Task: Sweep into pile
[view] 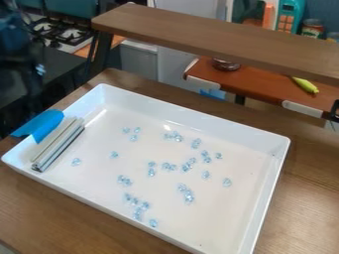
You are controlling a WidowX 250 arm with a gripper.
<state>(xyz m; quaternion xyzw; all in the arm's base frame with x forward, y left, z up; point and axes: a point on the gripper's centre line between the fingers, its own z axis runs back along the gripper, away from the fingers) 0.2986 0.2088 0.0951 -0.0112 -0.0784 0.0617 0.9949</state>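
Many small clear-blue pieces (pixel 169 167) lie scattered in loose clusters and singly over the floor of a white tray (pixel 268 163). Some are near its middle, others toward its front wall, and one (pixel 76 161) sits apart on the left. At the tray's left end, a sweeping tool with grey bars (pixel 58 145) leans along the short wall, and a bright blue flap (pixel 41 125) beside the bars hangs over the rim.
The tray's raised walls surround the pieces on a brown wooden table (pixel 305 198). Behind stands a long wooden shelf (pixel 212 37) on a dark support. Farther back are a red-brown counter (pixel 265 89) with a yellow-green toy (pixel 305 85) and a stove (pixel 59 32).
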